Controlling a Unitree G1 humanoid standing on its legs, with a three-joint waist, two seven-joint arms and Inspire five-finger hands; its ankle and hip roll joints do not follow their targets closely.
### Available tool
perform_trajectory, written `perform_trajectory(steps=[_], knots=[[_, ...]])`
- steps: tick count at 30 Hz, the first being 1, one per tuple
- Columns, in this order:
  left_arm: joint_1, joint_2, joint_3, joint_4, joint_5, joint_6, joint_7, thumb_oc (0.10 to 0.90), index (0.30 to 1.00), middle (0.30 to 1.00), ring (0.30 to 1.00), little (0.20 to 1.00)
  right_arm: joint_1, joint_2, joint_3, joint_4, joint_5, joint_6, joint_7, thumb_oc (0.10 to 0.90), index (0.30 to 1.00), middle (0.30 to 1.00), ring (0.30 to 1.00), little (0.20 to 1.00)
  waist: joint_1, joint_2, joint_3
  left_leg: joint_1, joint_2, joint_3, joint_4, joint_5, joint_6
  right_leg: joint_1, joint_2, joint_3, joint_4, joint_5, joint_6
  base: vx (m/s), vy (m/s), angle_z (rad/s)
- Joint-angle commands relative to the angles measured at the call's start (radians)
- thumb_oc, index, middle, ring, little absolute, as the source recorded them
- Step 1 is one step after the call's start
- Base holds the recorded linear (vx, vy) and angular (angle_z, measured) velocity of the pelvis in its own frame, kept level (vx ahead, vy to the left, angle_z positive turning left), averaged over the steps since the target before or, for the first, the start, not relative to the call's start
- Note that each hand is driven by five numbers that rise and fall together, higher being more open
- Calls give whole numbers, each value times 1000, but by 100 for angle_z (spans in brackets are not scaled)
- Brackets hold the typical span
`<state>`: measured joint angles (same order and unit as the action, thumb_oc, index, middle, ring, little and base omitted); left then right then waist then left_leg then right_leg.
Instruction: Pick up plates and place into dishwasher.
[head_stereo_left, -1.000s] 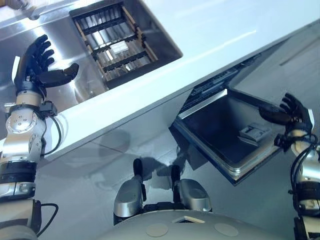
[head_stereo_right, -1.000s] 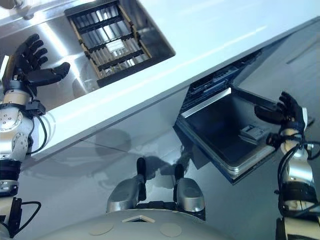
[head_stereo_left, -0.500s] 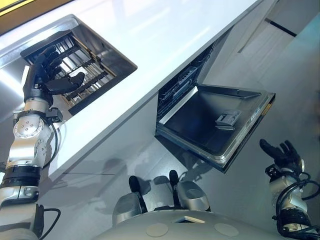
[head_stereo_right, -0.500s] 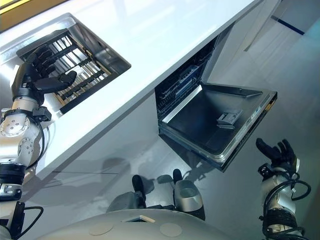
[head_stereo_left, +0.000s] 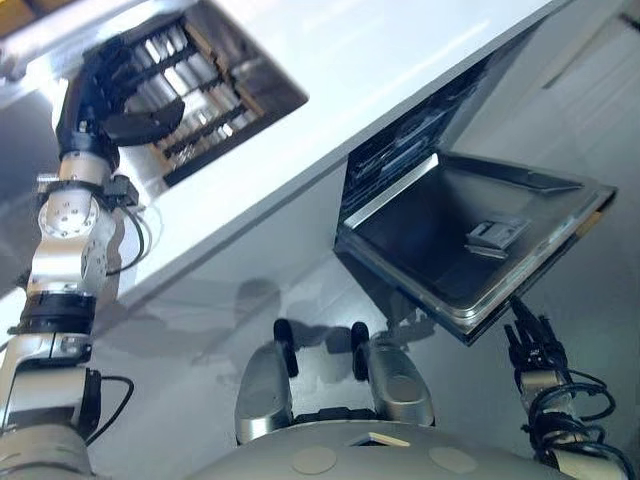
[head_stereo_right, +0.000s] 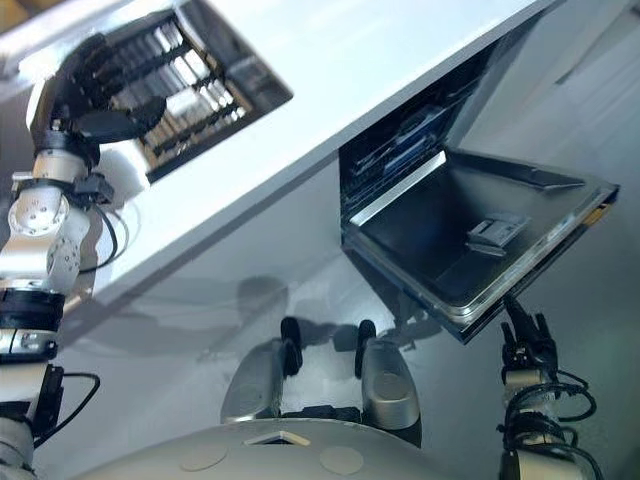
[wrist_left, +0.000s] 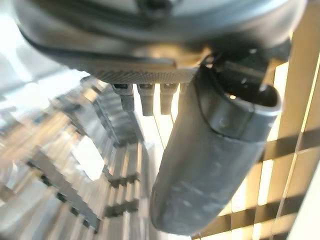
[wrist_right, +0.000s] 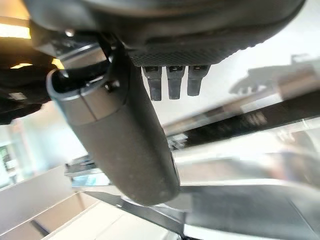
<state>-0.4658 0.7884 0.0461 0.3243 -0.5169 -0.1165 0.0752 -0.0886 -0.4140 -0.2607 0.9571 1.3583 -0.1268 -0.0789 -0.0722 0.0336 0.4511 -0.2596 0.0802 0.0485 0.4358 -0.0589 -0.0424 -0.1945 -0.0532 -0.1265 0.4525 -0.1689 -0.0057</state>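
Observation:
A dark dish rack sits in the sink, holding shiny upright pieces that I cannot tell apart as plates. My left hand hovers over the rack's left end, fingers relaxed and thumb out, holding nothing; in the left wrist view its thumb hangs above the rack slats. The dishwasher door is folded down, with the inner basket showing behind it. My right hand is open with straight fingers just below the door's front edge.
A white counter runs diagonally between the sink and the dishwasher. A detergent compartment sits on the inside of the door. Grey floor lies under and to the right of the door.
The camera has shifted. My left hand has moved a little and is over the rack. My right hand has dropped from the door's side to below its front edge.

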Motion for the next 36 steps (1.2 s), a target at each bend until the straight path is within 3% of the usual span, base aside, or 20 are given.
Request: perform_trajectory(steps=[1, 3, 6, 9, 15, 19, 23, 25, 28, 31, 36], knots=[[-115, 83, 7, -112, 4, -132, 65, 800, 900, 900, 900, 900, 2, -54, -25, 3, 126, -62, -68, 800, 900, 900, 900, 900, -8, -6, 2, -61, -110, 36, 83, -113, 57, -11, 53, -26, 101, -55, -15, -102, 124, 39], [-151, 90, -11, -174, 12, -111, 115, 800, 900, 900, 900, 900, -32, -62, -19, 11, 169, -71, -105, 800, 900, 900, 900, 900, -3, 6, 37, -96, -123, 22, 99, -105, 58, -62, 49, -24, 148, -58, -24, -146, 135, 38], [-185, 96, -24, -223, 28, -94, 162, 800, 900, 900, 900, 900, -67, -60, -3, 2, 226, -76, -65, 800, 900, 900, 900, 900, -1, 20, 69, -120, -139, 10, 110, -103, 63, -118, 38, -20, 198, -65, -28, -92, 146, 33], [-213, 96, -40, -238, 45, -82, 196, 800, 900, 900, 900, 900, -88, -38, 32, -21, 284, -64, 68, 800, 900, 900, 900, 900, 0, 28, 69, -144, -156, 4, 114, -111, 65, -168, 26, -13, 220, -72, -24, -35, 157, 16], [-270, 88, -75, -165, 50, -125, 225, 800, 900, 900, 900, 900, -143, -14, 132, -107, 335, 29, 401, 800, 900, 900, 900, 900, 7, 30, 69, -170, -167, 6, 97, -97, 65, -218, 17, -4, 200, -47, -17, -7, 147, 6], [-255, 76, -81, -145, 61, -163, 227, 800, 900, 900, 900, 900, -178, -3, 269, -354, 336, 43, 652, 800, 900, 900, 900, 900, 13, 19, 69, -157, -170, 12, 79, -101, 66, -213, 13, 3, 159, -32, -6, 13, 110, 1], [-215, 63, -73, -135, 75, -208, 229, 800, 900, 900, 900, 900, -194, 0, 400, -729, 264, -46, 830, 800, 900, 900, 900, 900, 7, 2, 69, -134, -170, 25, 48, -94, 69, -199, 18, 19, 93, 0, 11, 12, 91, -12], [-206, 55, -65, -115, 79, -232, 223, 800, 900, 900, 900, 900, -236, 10, 427, -935, 182, -83, 830, 800, 900, 900, 900, 900, 1, -4, 69, -123, -169, 35, 36, -94, 68, -190, 23, 29, 67, 11, 18, 4, 87, -43], [-229, 56, -57, -65, 63, -250, 197, 800, 900, 900, 900, 900, -344, -2, 429, -1097, 101, -99, 821, 800, 900, 900, 900, 900, -6, -5, 69, -108, -169, 44, 19, -85, 65, -183, 29, 39, 44, 26, 23, -11, 92, -24], [-260, 62, -59, -10, 18, -266, 174, 800, 900, 900, 900, 900, -430, -22, 408, -1159, 104, -173, 756, 800, 900, 900, 900, 900, -13, 1, 69, -87, -167, 53, 5, -83, 63, -172, 34, 47, 32, 29, 24, 0, 94, -32], [-243, 39, -25, 13, 10, -273, 163, 800, 900, 900, 900, 900, -448, 30, 327, -1212, 113, -196, 613, 800, 900, 900, 900, 900, -27, 3, 68, -39, -161, 69, -12, -87, 63, -136, 36, 56, 17, 30, 26, 29, 90, 31]])
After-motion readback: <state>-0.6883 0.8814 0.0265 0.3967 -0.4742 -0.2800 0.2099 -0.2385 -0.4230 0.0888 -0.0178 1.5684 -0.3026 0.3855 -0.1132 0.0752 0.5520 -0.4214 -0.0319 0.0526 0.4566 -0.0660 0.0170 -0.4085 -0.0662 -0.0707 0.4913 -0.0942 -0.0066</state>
